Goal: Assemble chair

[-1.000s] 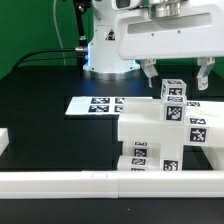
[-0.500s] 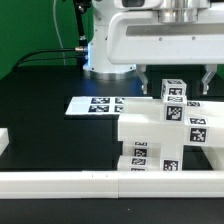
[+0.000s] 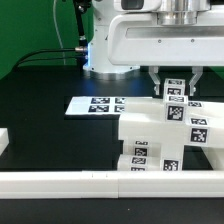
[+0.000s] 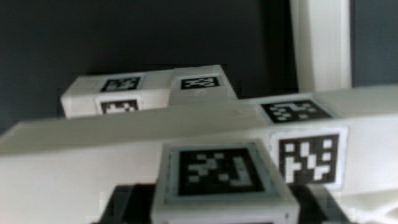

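Observation:
The chair is a part-built stack of white tagged pieces (image 3: 160, 125) at the exterior view's right, close to the front rail. A short square block (image 3: 175, 92) with tags stands upright on top of it. My gripper (image 3: 178, 82) hangs straight over this block, closed on it, one finger on each side. In the wrist view the block's tagged top (image 4: 217, 170) fills the space between my dark fingers (image 4: 128, 205), and my gripper (image 4: 217, 208) straddles it. A flat tagged slab (image 4: 267, 120) lies under the block, and another tagged white piece (image 4: 151, 90) lies beyond it.
The marker board (image 3: 95, 104) lies flat on the black table, to the exterior view's left of the chair. A long plain white rail (image 3: 60, 182) runs along the front edge and up the right side (image 4: 329, 40). The robot's base (image 3: 105, 55) stands behind.
My gripper has come down, so its fingers now reach the level of the top block and have closed on it. The chair pieces have barely moved.

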Controlling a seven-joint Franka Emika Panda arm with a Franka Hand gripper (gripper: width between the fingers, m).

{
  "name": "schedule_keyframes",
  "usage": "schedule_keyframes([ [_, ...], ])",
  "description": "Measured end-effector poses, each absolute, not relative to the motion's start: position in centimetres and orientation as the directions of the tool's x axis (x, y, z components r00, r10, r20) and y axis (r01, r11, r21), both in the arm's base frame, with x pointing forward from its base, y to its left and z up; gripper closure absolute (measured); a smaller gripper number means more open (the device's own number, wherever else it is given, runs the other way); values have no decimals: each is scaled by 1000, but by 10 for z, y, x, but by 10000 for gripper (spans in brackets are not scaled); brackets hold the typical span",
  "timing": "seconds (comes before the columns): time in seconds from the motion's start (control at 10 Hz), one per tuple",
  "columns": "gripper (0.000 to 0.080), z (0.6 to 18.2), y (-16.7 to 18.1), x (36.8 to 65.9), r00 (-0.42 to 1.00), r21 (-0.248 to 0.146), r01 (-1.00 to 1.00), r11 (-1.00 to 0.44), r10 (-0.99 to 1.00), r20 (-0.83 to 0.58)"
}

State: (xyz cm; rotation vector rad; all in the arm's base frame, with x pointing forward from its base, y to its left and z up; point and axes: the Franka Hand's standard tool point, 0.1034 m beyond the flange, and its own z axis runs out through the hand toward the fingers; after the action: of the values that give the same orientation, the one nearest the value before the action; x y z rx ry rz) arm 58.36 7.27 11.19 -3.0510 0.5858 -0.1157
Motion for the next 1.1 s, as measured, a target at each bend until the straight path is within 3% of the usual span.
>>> schedule_keyframes([
  [0.2, 527, 111, 74, 583, 770, -114, -619, -777, -629, 103],
  [0.5, 530, 111, 80, 584, 530, -171, -831, -529, -847, 43],
  [0.9, 530, 111, 82, 584, 417, -196, -892, -408, -909, -3],
  [1.0, 354, 110, 82, 584, 420, -195, -890, -411, -908, -3],
  [1.1, 227, 110, 82, 584, 421, -195, -890, -412, -907, -2],
])
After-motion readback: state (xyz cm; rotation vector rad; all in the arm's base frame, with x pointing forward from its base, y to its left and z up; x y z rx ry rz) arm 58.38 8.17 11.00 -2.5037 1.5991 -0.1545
